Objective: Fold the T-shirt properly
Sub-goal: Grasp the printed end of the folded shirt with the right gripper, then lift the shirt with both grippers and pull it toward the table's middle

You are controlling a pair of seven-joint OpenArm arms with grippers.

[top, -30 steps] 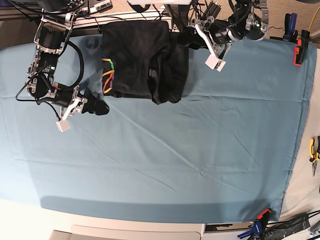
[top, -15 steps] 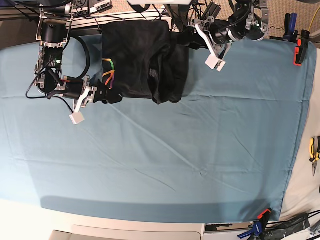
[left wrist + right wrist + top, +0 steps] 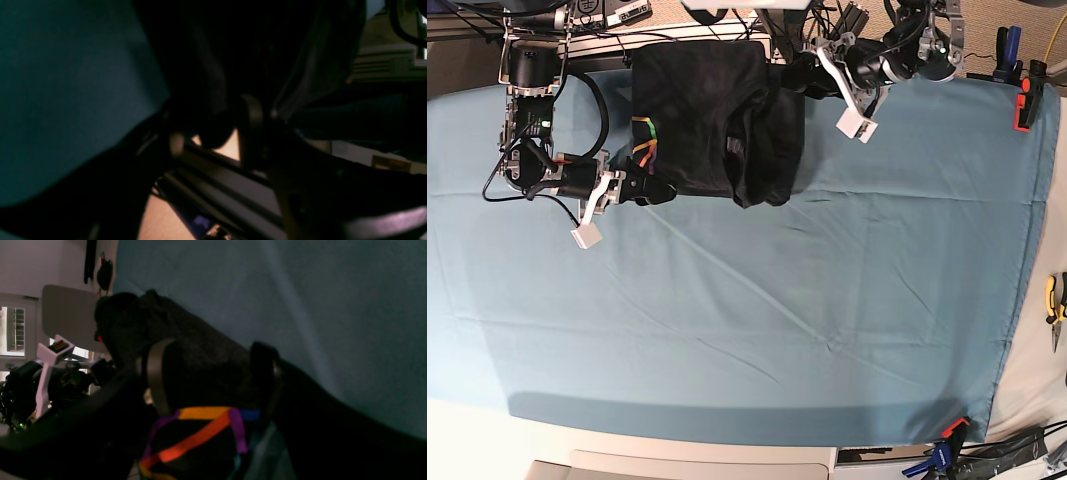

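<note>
The dark T-shirt (image 3: pixel 697 110) lies partly folded at the table's far edge, its rainbow collar trim (image 3: pixel 642 145) on its left side. My right gripper (image 3: pixel 649 188) is at the shirt's near-left corner, just below the collar. In the right wrist view its jaws (image 3: pixel 210 376) stand wide around a bulge of the shirt (image 3: pixel 200 350), with the trim (image 3: pixel 200 426) just below. My left gripper (image 3: pixel 795 78) is at the shirt's far-right edge. In the dim left wrist view that gripper (image 3: pixel 213 130) is part open around a gather of the black fabric (image 3: pixel 240 50).
A teal cloth sheet (image 3: pixel 777 300) covers the whole table. Cables and equipment crowd the back edge. An orange clamp (image 3: pixel 1025 100) sits at the far right corner, pliers (image 3: pixel 1055 300) lie off the right edge, and another clamp (image 3: pixel 947 430) grips the near right corner.
My right gripper has travelled right from the bare teal cloth to the shirt's collar corner and now straddles the fabric, its jaws as wide as before. The left arm has not moved.
</note>
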